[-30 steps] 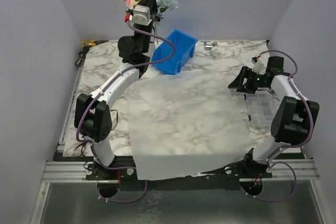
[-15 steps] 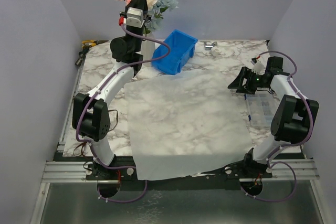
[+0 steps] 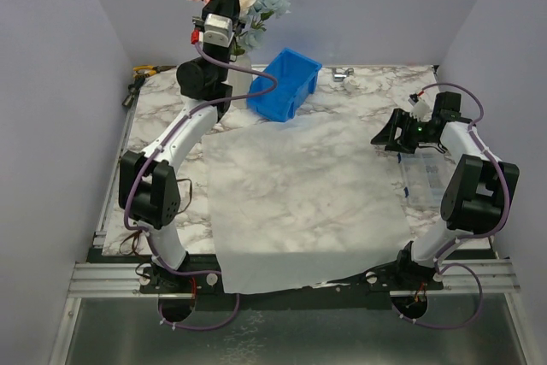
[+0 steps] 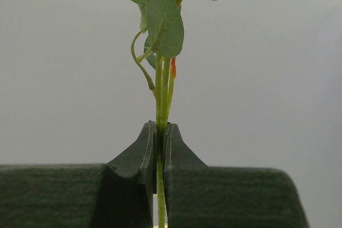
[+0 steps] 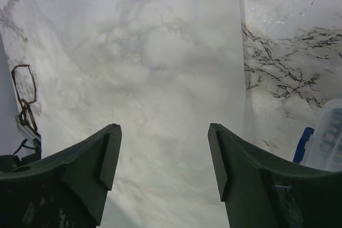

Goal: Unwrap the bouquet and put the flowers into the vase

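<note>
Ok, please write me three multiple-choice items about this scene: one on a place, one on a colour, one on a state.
1. Where is the wrapping paper? A hanging on the wall; B spread flat on the table; C crumpled into a ball.
2. What colour is the bin? A red; B green; C blue.
3. The left gripper is: A shut on flower stems; B open and empty; C shut on a pen.
Answers: 1 B, it lies flat in the top view; 2 C, its walls are blue; 3 A, the wrist view shows stems pinched.
</note>
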Robot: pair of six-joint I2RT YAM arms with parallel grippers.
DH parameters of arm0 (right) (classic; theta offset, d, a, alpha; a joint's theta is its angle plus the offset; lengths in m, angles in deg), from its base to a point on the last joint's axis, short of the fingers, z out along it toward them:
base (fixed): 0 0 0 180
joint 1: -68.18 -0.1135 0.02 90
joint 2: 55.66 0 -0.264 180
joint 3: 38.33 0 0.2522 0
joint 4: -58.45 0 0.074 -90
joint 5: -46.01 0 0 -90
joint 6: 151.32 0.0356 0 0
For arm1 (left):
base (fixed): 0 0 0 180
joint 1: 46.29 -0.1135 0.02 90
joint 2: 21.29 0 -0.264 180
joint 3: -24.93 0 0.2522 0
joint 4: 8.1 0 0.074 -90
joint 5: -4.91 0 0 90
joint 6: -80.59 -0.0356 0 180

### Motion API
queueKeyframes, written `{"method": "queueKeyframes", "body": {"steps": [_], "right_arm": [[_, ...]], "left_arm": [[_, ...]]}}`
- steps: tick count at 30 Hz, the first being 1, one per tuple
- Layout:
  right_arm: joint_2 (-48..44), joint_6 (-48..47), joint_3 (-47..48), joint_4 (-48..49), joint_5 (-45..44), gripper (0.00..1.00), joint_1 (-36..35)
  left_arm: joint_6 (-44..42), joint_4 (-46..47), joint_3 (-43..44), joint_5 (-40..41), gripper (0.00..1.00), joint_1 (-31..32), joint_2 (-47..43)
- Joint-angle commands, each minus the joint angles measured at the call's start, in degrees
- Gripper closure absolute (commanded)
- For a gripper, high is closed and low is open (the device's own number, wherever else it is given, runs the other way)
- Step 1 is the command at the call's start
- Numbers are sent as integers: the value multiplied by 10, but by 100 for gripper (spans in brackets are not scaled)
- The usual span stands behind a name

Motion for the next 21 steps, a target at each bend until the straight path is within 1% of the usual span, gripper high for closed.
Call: {"method": "queueKeyframes", "body": {"steps": [1,8,12,16,21], "right_arm": [[11,3,11,-5,3,25,2],[12,-2,13,-9,-1,25,3],[11,-2,8,-7,-2,25,2],[11,-1,7,-7,-4,25,2],[15,5,6,-2,-4,25,2]], "left_arm": [[1,38,21,-30,100,-11,27],[1,81,2,-55,100,-16,51],[1,97,-12,-44,100,-17,64],[20,95,-34,-6,100,-19,68],[69,81,-66,92,100,-20,80]]}}
